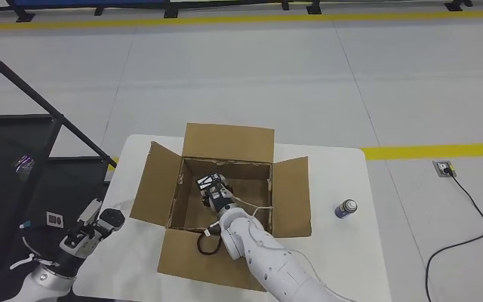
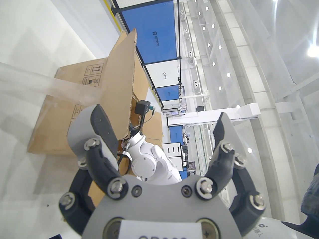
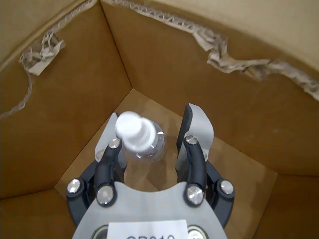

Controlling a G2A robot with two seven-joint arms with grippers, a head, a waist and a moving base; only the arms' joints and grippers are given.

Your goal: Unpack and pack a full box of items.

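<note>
I think this is packing: the right gripper (image 3: 152, 119), jaws opening around the bottle (image 3: 139, 135) in the box (image 3: 174, 75), is letting it go, while the left gripper (image 2: 161, 115) at the box's 9 o'clock is open wide.

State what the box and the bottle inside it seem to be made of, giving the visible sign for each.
Box: corrugated cardboard, matt brown. Its torn edges show fluted layers and ragged paper.
Bottle: probably clear plastic, glossy, with small highlights on the see-through shoulder. Glass cannot be excluded.
Its cap: white and smooth, likely plastic.
</note>
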